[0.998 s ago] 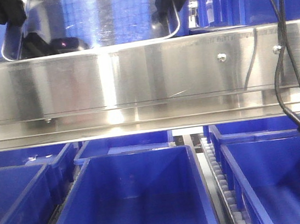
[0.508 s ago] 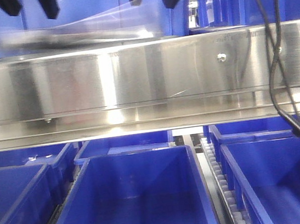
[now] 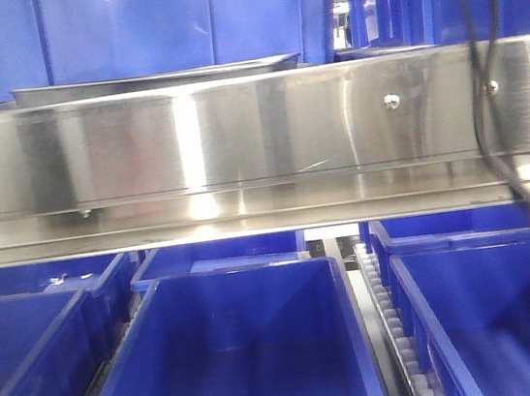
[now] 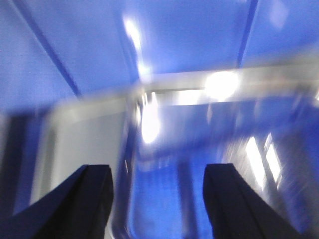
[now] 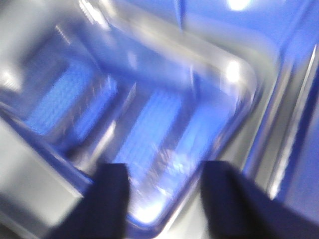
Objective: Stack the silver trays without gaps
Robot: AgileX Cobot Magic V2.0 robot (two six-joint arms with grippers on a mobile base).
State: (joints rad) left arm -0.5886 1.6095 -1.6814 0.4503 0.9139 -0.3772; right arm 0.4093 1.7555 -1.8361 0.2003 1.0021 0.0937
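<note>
The silver trays (image 3: 156, 77) show edge-on as a thin flat sliver lying on the shelf just behind the steel rail. How many lie there I cannot tell. Only my right gripper's fingertips appear in the front view, at the top edge. In the blurred left wrist view, my left gripper (image 4: 158, 169) is open above a shiny tray (image 4: 169, 129), with nothing between its dark fingers (image 4: 94, 199). The right wrist view is also blurred. There my right gripper (image 5: 164, 167) hangs open over the tray's rounded corner (image 5: 149, 114), apart from it.
A broad brushed-steel shelf rail (image 3: 237, 133) with screws spans the front view. Deep blue bins (image 3: 237, 358) sit below it, and more blue bins (image 3: 125, 26) stand behind the trays. Black cables (image 3: 494, 80) hang at the right. A roller track (image 3: 388, 318) runs between the lower bins.
A second ago both grippers held a tray tilted up by its ends. They let it go, it dropped flat onto the shelf, and both grippers rose, leaving only the right one's fingertips in the front view.
</note>
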